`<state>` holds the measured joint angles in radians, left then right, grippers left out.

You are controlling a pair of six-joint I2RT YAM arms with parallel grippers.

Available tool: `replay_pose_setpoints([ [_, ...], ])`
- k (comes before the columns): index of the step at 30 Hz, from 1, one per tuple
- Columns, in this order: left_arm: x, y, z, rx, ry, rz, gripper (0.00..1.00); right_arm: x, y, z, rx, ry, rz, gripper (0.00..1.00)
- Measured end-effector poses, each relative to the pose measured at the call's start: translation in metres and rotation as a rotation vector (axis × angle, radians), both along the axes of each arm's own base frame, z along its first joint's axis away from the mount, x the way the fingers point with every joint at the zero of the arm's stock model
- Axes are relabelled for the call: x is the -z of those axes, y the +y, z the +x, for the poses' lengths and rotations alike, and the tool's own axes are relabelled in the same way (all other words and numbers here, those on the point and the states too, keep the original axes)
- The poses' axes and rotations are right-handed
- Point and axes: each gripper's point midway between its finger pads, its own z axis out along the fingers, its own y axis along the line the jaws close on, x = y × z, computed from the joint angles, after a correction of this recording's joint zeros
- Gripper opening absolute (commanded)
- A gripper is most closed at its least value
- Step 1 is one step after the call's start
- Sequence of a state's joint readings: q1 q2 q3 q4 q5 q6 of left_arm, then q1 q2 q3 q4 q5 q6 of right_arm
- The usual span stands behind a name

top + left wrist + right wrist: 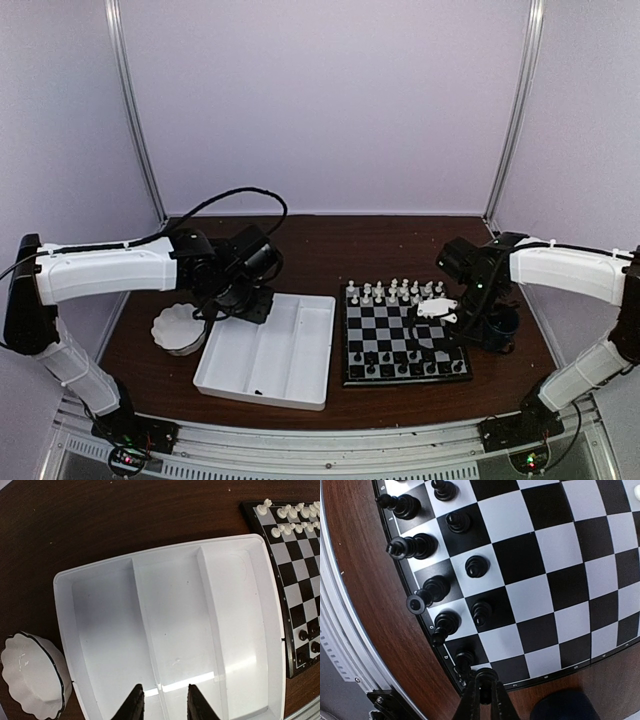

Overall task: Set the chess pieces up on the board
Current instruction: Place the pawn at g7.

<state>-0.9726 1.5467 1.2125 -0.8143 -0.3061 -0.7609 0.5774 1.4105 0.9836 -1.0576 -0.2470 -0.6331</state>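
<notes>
Black chessman (487,672) pinched in the closed right claw (484,681), at a corner of the board (555,555), black pieces (420,545) just ahead, left claw (166,703) part open, empty, white tray (100,645) beneath.

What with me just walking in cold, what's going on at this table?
Two robot arms are setting up a chessboard. The right gripper is shut, apparently on a black piece at a corner of it, beside the other black chessmen. White chessmen line the far side. The left gripper hangs open over a white divided tray, holding nothing.
</notes>
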Motion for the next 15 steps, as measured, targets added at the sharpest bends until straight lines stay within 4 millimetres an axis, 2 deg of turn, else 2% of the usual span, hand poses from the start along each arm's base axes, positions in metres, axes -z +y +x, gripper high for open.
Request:
replay_pose_setpoints([
  [8,0.001,-0.001,0.000,0.002,0.003,-0.002,0.31,0.021,0.000,-0.002,-0.001,0.042,-0.020,0.08],
  [15,0.001,-0.001,0.000,0.002,0.003,-0.002,0.31,0.028,0.003,0.005,0.000,0.034,-0.021,0.08],
])
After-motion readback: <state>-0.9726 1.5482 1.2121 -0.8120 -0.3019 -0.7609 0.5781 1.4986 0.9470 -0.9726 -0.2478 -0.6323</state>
